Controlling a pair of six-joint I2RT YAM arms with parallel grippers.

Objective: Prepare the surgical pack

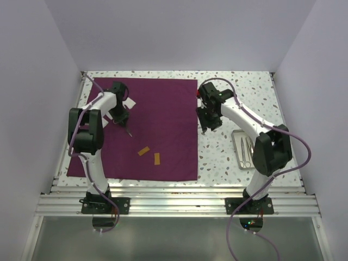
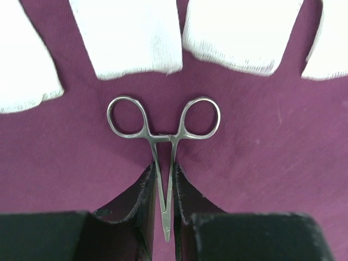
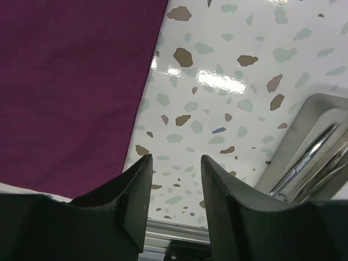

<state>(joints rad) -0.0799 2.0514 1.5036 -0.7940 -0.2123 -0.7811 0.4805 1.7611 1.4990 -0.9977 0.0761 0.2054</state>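
Jaws, left gripper (image 2: 165, 176): clamped on shanks of slim silver ring-handled forceps (image 2: 165, 136) lying on large plum-purple square cloth (image 1: 163, 119), rings toward 4 white gauze squares (image 2: 130, 38) at top of frame. Jaws, right gripper (image 3: 174, 168): apart, above speckled terrazzo table (image 3: 217, 81) just right of cloth edge. Cloth spread flat, centre-left in top view; small silver metal tray (image 1: 236, 140) at right, 2 orange strips (image 1: 144, 151) on cloth.
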